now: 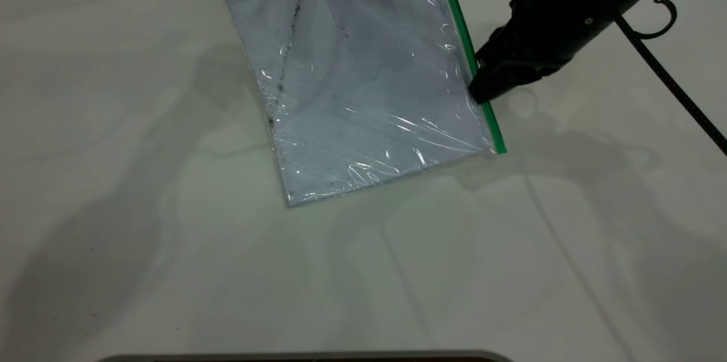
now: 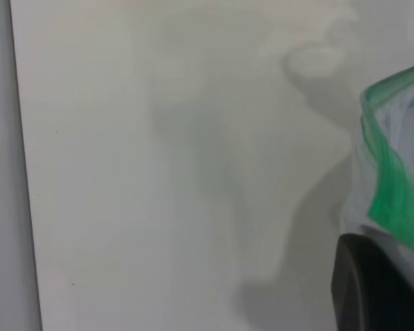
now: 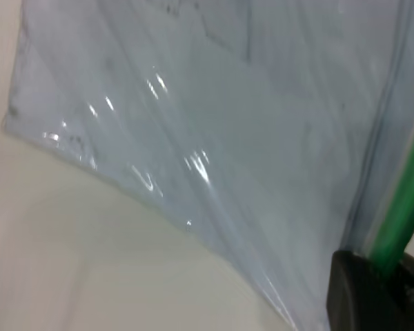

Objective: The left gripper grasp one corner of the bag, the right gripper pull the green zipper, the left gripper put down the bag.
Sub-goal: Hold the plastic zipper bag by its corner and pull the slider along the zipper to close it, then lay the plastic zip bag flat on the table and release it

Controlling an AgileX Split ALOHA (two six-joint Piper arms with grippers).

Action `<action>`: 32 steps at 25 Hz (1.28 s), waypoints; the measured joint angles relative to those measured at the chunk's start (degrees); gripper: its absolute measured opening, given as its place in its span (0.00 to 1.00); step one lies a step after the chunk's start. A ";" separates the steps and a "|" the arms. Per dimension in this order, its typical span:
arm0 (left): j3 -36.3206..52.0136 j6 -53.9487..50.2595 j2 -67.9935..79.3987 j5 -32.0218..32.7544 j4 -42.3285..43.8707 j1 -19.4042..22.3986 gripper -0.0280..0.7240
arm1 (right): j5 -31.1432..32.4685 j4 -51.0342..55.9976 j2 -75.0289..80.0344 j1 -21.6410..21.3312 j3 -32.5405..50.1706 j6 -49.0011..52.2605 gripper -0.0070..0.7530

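White table [image 1: 142,237] fills the foreground, with the bag [image 1: 352,78] standing tilted on it, lower short edge resting on the surface and upper part rising out of the exterior view. Its top corner is pinched in the left gripper [image 2: 379,289], seen only in the left wrist view. Along the bag's right long edge runs the green zipper [image 1: 468,61]; the right gripper [image 1: 483,86] has closed its jaws on it partway down, near the lower corner. Probable risk: if the right gripper pulls harder than the left one holds, the corner could slip free and the bag drop.
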 joint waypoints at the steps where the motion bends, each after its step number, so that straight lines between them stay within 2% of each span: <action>1: 0.00 0.00 0.00 0.00 0.04 0.00 0.11 | 0.59 -1.33 0.00 0.00 0.00 1.29 0.10; 13: 0.00 -0.02 0.00 0.00 0.18 0.00 0.11 | 10.39 -12.88 2.28 0.00 0.00 10.97 0.10; 21: 0.00 -0.20 0.00 0.00 0.54 -0.10 0.11 | 12.44 -15.71 2.94 -0.06 -0.29 14.15 0.14; 24: -0.04 -0.26 -0.11 0.00 1.33 0.31 0.11 | 12.56 -16.06 3.45 -0.11 0.00 14.33 0.26; 28: -0.04 -1.60 -0.11 0.00 1.39 0.38 0.11 | 11.51 -16.01 3.51 -0.11 0.00 14.38 0.51; 32: -0.26 -5.26 0.84 0.00 3.30 -0.65 0.11 | 9.51 -16.01 3.51 -0.11 0.00 15.02 0.71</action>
